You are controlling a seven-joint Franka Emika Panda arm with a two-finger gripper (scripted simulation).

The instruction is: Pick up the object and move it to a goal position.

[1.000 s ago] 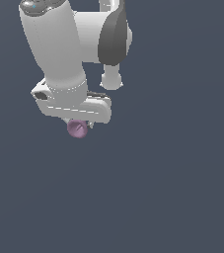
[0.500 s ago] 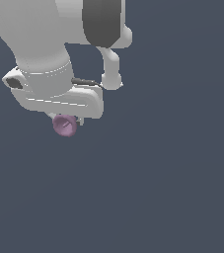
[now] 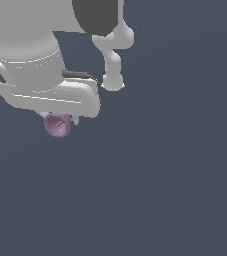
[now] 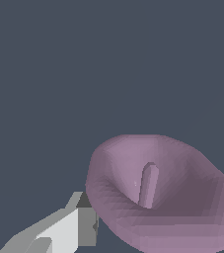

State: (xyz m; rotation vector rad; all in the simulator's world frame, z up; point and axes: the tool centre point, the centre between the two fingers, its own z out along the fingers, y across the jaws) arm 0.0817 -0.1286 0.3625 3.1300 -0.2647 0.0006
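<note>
Arm count: one white arm (image 3: 30,45) is filling the upper left of the exterior view, with a dark joint band near the top edge.
Pincer count: one pincer (image 3: 59,119) is hanging under the wide white hand block, low in the upper-left quarter of the exterior view.
Fingers showing: one pale grey finger (image 4: 59,230) is showing clearly in the wrist view, pressed right against the object's side; a sliver at the far edge of that picture may be the other finger, but I cannot tell for sure.
Object count: one object (image 3: 58,125), pink-purple and glossy, is sitting directly beneath the hand block, left of centre in the exterior view.
Object shape: in the exterior view it is looking like a small round ball; in the wrist view the object (image 4: 158,192) is looking more like a rounded cup with a hollow mouth and a short stem standing inside.
Object facing: the hollow is opening toward the wrist camera, so the axis is running roughly along the camera's line of sight; being near-round, no long axis is showing.
Pincer state: wide, closed in on the object and holding it.
Object place: it is being carried against a plain dark blue-grey backdrop (image 3: 175,190), touching nothing but the pincer.
</note>
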